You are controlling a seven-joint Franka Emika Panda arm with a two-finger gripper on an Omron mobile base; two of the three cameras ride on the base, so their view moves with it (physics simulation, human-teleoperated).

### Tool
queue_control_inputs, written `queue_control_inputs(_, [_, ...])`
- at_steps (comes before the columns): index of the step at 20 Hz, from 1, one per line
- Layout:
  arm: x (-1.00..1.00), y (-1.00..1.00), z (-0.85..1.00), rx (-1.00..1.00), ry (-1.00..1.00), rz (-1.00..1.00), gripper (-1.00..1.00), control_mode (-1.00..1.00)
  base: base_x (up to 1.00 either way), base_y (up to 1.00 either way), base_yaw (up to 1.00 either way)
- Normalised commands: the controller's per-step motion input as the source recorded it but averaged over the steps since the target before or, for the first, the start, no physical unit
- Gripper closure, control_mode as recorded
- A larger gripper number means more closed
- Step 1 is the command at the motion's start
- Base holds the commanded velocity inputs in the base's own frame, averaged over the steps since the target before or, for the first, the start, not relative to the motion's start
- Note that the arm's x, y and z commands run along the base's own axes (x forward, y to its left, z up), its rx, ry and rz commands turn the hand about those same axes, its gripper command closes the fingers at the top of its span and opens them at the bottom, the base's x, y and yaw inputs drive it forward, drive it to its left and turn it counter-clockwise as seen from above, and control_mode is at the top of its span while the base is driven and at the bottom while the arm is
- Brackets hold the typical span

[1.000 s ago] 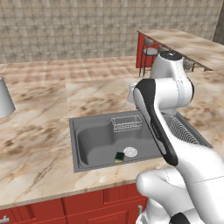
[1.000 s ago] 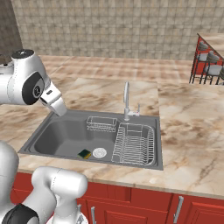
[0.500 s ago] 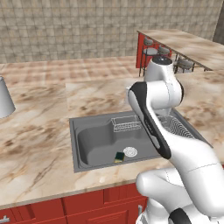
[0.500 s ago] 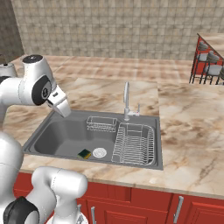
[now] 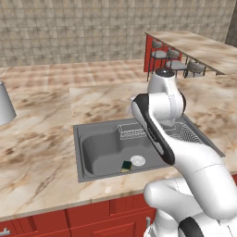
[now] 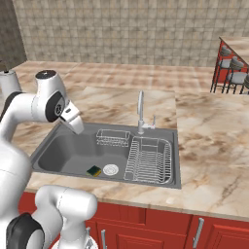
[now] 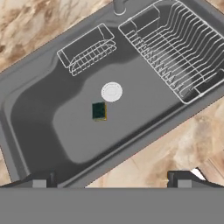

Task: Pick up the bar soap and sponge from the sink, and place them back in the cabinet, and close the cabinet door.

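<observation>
Sponge (image 7: 99,111): flat on the sink floor, dark green face up with a yellow edge showing, just beside the round white drain (image 7: 111,92). Probably easiest taken straight from above.
Sink (image 5: 88,135): grey basin sunk in the marble table (image 5: 41,157). Small wire basket (image 7: 89,51) on the back wall, dish rack (image 7: 175,48) filling the side bay, so the open floor is the only clear approach.
Bar soap: not made out; it may be hidden or too small to tell.
Pincer (image 7: 111,179): jaws spread wide, nothing between them, hanging high above the basin and looking down into it. Reads as lining up for a descent.
Arm (image 6: 34,104): bent over the near rim to bring the hand overhead.
Step in hand: approach to the sponge; nothing lifted yet.
Risk: drain close by, fingers could straddle it.
</observation>
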Motion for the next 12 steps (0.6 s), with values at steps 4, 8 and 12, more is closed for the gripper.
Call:
queue_control_inputs(4, [0.19, 0.01, -0.24, 0.00, 0.01, 0.00, -1.00, -1.00, 0.00, 0.00, 0.00])
queue_control_inputs(8, [0.19, 0.01, -0.28, 0.00, 0.01, 0.00, -1.00, -1.00, 0.00, 0.00, 0.00])
queue_control_inputs(12, [0.18, 0.01, -0.28, 0.00, 0.00, 0.00, -1.00, -1.00, 0.00, 0.00, 0.00])
